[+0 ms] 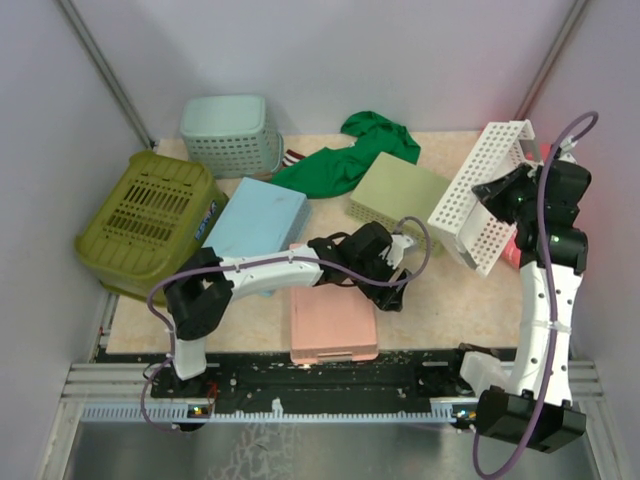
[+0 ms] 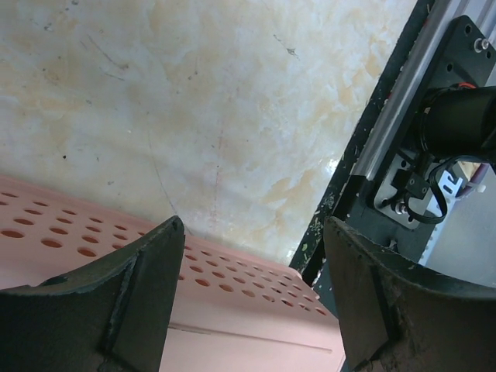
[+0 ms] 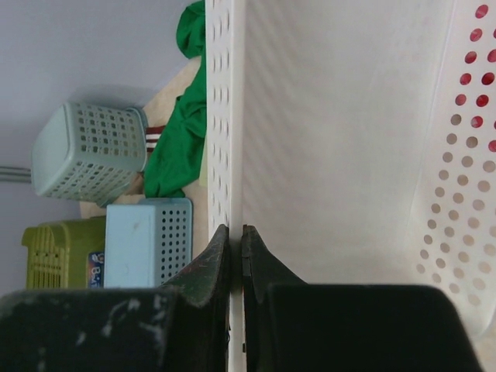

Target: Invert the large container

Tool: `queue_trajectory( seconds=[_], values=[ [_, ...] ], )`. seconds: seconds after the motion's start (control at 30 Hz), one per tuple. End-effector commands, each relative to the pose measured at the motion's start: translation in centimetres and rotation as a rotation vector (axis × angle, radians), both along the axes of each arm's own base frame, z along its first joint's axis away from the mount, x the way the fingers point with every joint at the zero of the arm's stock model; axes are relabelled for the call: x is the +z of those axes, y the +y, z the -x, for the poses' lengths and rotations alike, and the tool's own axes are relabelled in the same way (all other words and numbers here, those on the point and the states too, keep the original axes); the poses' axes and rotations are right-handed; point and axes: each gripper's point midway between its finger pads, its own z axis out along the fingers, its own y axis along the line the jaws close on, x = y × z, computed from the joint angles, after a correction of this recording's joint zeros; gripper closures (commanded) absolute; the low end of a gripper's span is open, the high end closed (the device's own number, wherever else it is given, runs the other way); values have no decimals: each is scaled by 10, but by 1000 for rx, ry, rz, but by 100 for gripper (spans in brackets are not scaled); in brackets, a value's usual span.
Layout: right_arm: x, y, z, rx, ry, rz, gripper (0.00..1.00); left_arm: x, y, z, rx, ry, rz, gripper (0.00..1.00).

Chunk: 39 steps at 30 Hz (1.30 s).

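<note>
The right claw (image 3: 235,232) clamps the white basket (image 3: 333,155) by its wall to tip it over, while the left claw (image 2: 254,225) hangs open with the pink tray (image 2: 240,310) beneath it.

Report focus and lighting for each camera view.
Top external: evenly lit and sharp, with a reddish cast on the wall by the right arm. Left wrist: the tabletop is crisp, the dark jaws soft-edged. Right wrist: the white basket is nearly washed out, jaws underexposed, the teal basket clear.

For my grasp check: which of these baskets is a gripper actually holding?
The white perforated basket at the right. The right gripper is pinched shut on its wall, and it stands tipped up on edge. None of the others is gripped.
</note>
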Motion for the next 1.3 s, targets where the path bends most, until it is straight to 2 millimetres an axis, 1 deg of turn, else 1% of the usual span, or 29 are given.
queue_trajectory(
  seconds=[0.0,0.1,0.23,0.4,0.5,0.67,0.8,0.93,1.03,1.07,1.2,1.27],
  values=[
    [26,10,-4,74,-132,26,100,-24,37,-9,50,2,-135,21],
    [20,10,-3,65,-120,17,100,-24,41,-15,69,7,-135,21],
    [9,7,-2,36,-93,-3,100,-8,36,-15,53,4,-87,21],
    [-5,9,-5,44,-81,-22,100,30,22,-10,18,5,20,21],
    [-12,12,-8,67,-94,-28,100,53,19,-10,11,-14,69,20],
    [-17,27,-17,150,-151,-76,100,85,17,-9,5,-39,133,20],
    [-18,39,-29,197,-204,-132,100,115,21,-15,38,-95,180,20],
    [-11,56,-50,226,-265,-136,100,139,38,-33,138,-169,206,20],
    [-10,70,-71,252,-294,-153,100,153,59,-49,227,-194,225,20],
    [-10,75,-79,261,-302,-178,100,156,69,-55,265,-200,233,19],
    [-3,90,-109,289,-363,-232,100,159,98,-69,384,-209,256,19],
    [-5,96,-125,300,-363,-237,100,158,108,-72,426,-206,262,19]
  ],
)
